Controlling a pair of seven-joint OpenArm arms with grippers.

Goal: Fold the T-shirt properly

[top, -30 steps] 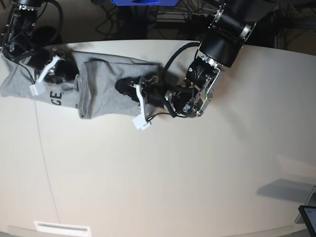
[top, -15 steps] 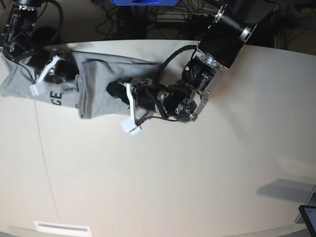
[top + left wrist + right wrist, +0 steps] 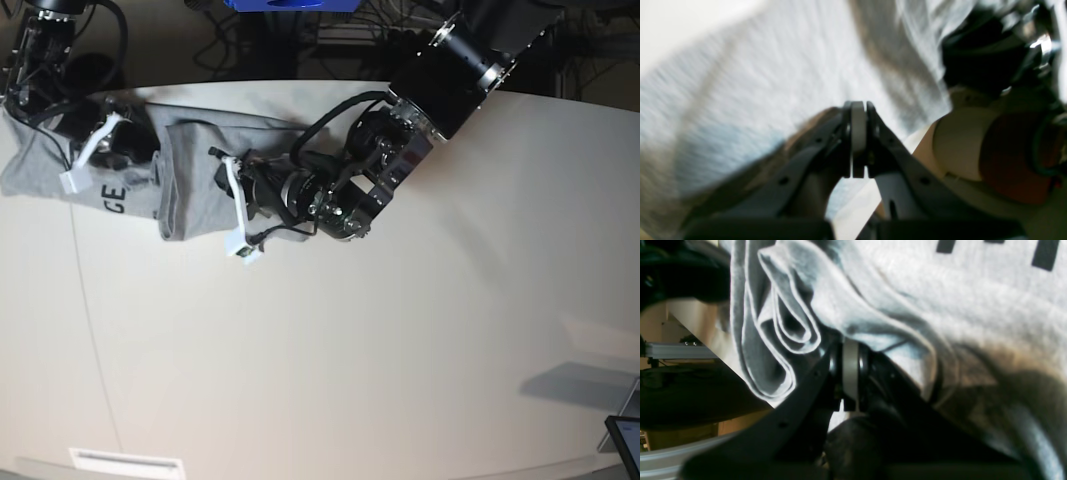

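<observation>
Grey T-shirt (image 3: pixel 190 185) lies bunched along the table's (image 3: pixel 400 350) far left edge in the base view, both arms over it. Left wrist: left gripper (image 3: pixel 858 133) pressed closed above blurred fabric. Right wrist: right gripper (image 3: pixel 850 373) closed beside folded cloth layers.

My left gripper (image 3: pixel 236 205) hovers above the shirt (image 3: pixel 195 185), and that forearm spans the table's (image 3: pixel 330 360) far middle, so nothing passes there except over it. My right gripper (image 3: pixel 88 150) hovers above the shirt's other end near the far corner, with bunched folds (image 3: pixel 780 340) heaped below its closed jaws. Between my two grippers only a narrow strip of cloth lies uncovered. The whole near half of the table lies open and flat. A dark tablet corner (image 3: pixel 625 440) juts in at the near edge on the left arm's side.
</observation>
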